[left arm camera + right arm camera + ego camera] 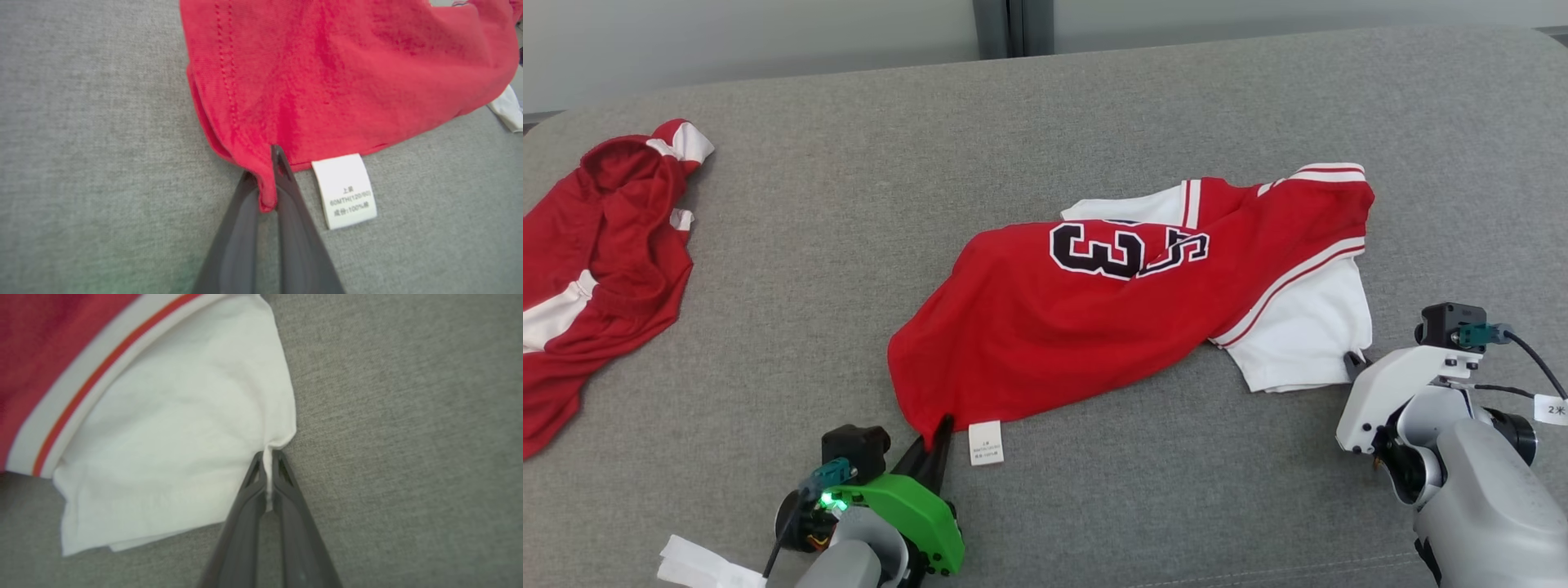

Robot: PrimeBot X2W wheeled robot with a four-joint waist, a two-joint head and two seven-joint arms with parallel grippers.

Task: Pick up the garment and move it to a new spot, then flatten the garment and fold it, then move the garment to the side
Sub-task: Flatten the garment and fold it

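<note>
So the red and white knit jersey (pixel 1094 327), with black white-edged numerals and red-striped trim, is lying rumpled around the middle of the grey woven fabric surface (pixel 849 204), slanting from lower left up to the right. A second red-and-white crumpled garment (pixel 596 269) sits well apart at the far left.

The head view gives you the whole layout and the numerals. The left wrist view gets in close on the hem stitching and the print on the small white rectangular care label (pixel 345 191), lying flat just beside the fingers. The right wrist view is a bit blurry and shows the white sleeve and its striped band.

As for the left gripper (pixel 935 433), its fingers are pinched tight on the jersey's red bottom corner, with the cloth tucked between them. The right gripper (pixel 1354 359) is clamped on the white sleeve's corner, a thin fold squeezed between the tips
</note>
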